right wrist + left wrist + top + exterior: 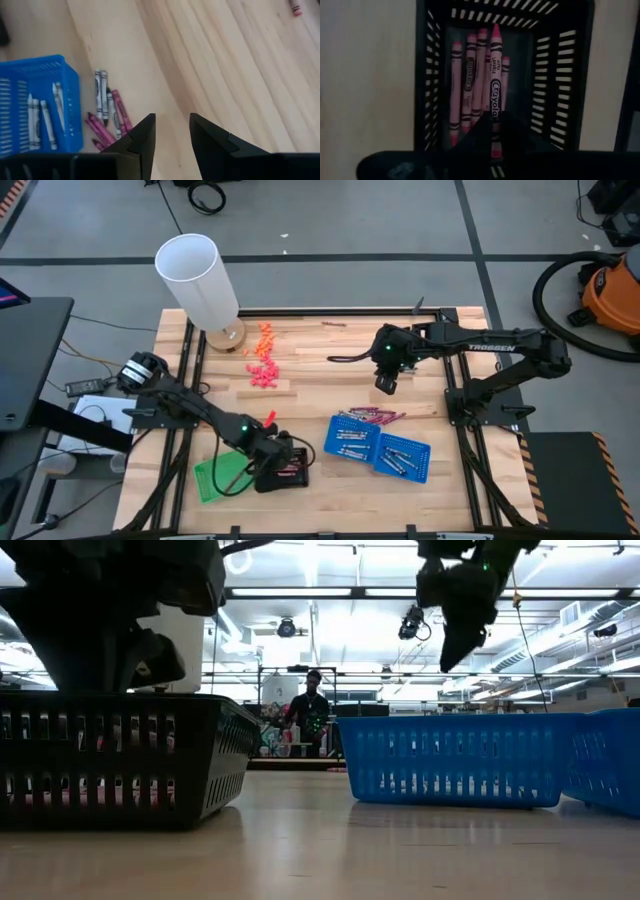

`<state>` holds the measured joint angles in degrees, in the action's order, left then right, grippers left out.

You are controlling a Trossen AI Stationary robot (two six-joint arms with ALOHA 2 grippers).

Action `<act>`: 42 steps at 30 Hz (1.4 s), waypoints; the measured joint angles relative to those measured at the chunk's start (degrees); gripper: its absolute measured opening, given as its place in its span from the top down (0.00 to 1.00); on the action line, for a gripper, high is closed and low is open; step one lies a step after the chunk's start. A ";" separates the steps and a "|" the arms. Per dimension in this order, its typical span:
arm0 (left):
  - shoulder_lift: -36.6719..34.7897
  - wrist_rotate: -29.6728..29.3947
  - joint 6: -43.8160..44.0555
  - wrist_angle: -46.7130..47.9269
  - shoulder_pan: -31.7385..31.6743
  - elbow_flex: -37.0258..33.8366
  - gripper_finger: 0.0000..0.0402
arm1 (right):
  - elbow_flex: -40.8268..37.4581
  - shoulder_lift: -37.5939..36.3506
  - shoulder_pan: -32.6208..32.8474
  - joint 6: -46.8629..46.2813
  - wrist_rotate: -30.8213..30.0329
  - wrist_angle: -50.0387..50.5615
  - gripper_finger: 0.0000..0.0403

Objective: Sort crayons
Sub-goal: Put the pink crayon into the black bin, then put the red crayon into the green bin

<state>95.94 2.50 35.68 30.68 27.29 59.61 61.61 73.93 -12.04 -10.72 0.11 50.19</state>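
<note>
the left claw [495, 131] hangs over the black basket [427, 90], clenched on a pink crayon [494, 85] whose tip points toward the basket's far side, above the pink crayons [465, 90] already lying inside. the right claw [172, 131] hovers released above bare surface [210, 65], farther from that basket than the blue baskets [378, 446]. beside those baskets lies a loose cluster of grey and magenta crayons [109, 111]. they look light, stiff and waxy, apt to roll; pinching across mid-length seems safest.
</note>
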 joint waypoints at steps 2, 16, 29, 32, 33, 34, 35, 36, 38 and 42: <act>0.22 -0.27 0.62 0.65 0.04 -0.02 0.94 | -0.91 0.00 -0.87 1.47 0.38 -0.08 0.68; 1.17 -1.70 8.15 -0.99 -0.50 0.01 0.70 | -11.46 0.00 -7.47 12.19 13.23 -6.54 0.68; -3.91 -8.94 11.88 0.69 -0.81 2.03 0.68 | -25.51 0.00 8.27 10.83 6.88 -37.12 0.68; -5.37 -12.35 11.71 1.99 -1.53 2.02 0.68 | -28.76 0.79 10.03 10.75 3.74 -45.20 0.68; -5.89 -13.78 11.66 1.68 -2.02 2.02 0.68 | -29.92 1.42 10.38 10.69 3.27 -47.40 0.68; -6.31 -15.20 11.72 1.35 -2.55 2.10 0.68 | -30.96 2.38 10.63 10.57 2.91 -49.40 0.68; -6.76 -16.50 11.79 1.72 -3.05 2.10 0.68 | -31.54 3.58 10.89 10.17 2.91 -51.33 0.68; -7.32 -17.52 11.94 2.28 -3.54 2.05 0.68 | -31.92 4.78 11.11 9.37 2.71 -52.65 0.68; -8.20 -18.40 12.36 1.86 -4.91 2.05 0.68 | -32.05 7.12 11.24 8.22 2.21 -53.60 0.68; -10.30 -19.31 12.61 1.40 -7.08 2.06 0.68 | -32.05 11.90 11.21 7.46 2.30 -57.03 0.68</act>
<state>85.64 -16.81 48.29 32.08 20.21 61.67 29.56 85.83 -0.83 -3.26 2.41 -6.84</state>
